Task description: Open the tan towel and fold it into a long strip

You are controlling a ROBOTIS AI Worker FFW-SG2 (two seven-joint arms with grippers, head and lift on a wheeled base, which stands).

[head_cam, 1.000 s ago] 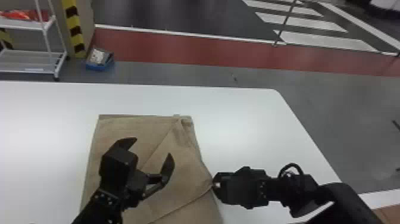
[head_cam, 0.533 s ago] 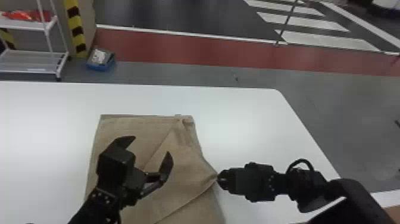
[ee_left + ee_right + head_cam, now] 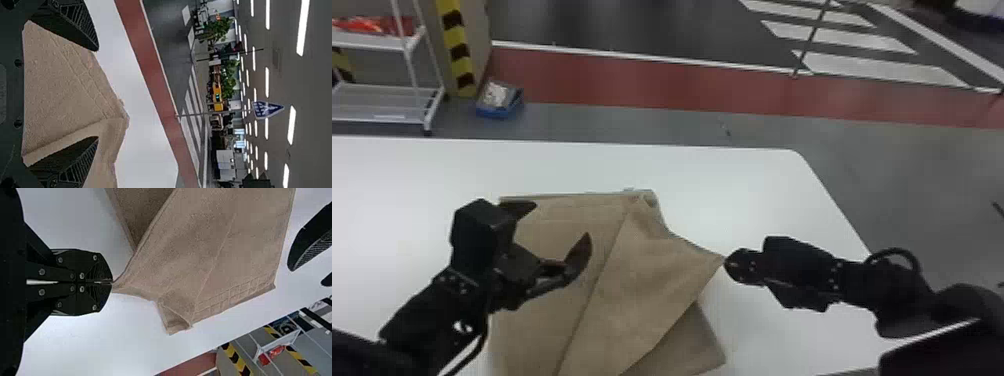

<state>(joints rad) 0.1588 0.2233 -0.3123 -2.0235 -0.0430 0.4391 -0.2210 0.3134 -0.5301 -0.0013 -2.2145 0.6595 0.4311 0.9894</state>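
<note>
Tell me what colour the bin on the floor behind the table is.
Blue, the bin; it shows best in the head view.

A tan, folded cloth towel (image 3: 642,260) lies on the white, flat worktop (image 3: 732,190). The black, two-fingered left end effector (image 3: 561,222) is above the towel's left side; the black, two-fingered right end effector (image 3: 728,262) holds its right corner. Behind, a blue rectangular bin (image 3: 499,113) stands right of a white-framed shelf rack (image 3: 382,100).

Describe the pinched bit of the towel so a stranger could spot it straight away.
On the white table lies the tan towel. Its right side stretches out to the right end effector. The pinched bit is the narrow tip caught in that end effector, unlike the small ungripped flap at the towel's far right corner.
</note>
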